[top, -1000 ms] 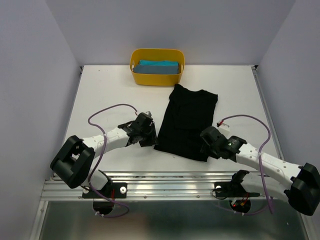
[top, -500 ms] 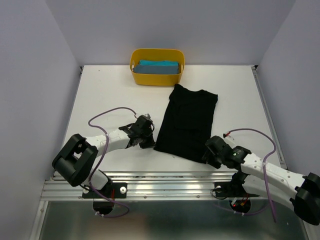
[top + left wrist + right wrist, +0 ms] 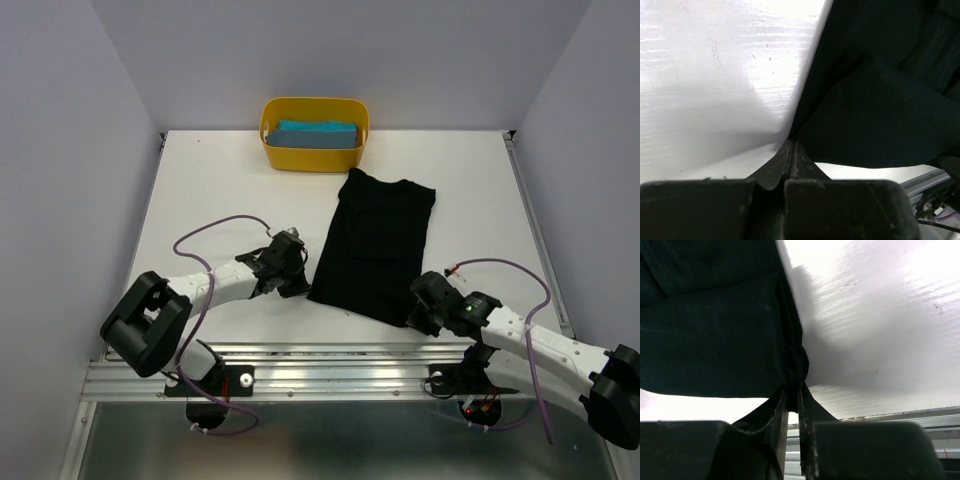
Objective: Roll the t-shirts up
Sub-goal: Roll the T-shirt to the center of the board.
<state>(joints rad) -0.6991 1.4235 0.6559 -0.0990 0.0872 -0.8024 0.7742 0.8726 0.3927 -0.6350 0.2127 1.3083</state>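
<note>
Yellow tub (image 3: 313, 158) stands far back on white table (image 3: 220, 180)

The yellow tub (image 3: 310, 159) holds the teal t-shirt (image 3: 318, 133).

Setting: robotics lab test cell. Evidence:
- 2 robot arms, left arm (image 3: 215, 283) and right arm (image 3: 535, 342), bolted to an aluminium rail (image 3: 330, 372) along the bottom of the frame.
- White table (image 3: 220, 180) boxed in by plain pale walls (image 3: 60, 150) at left, right and top.
- Purple cables (image 3: 228, 217) loop loose.
</note>
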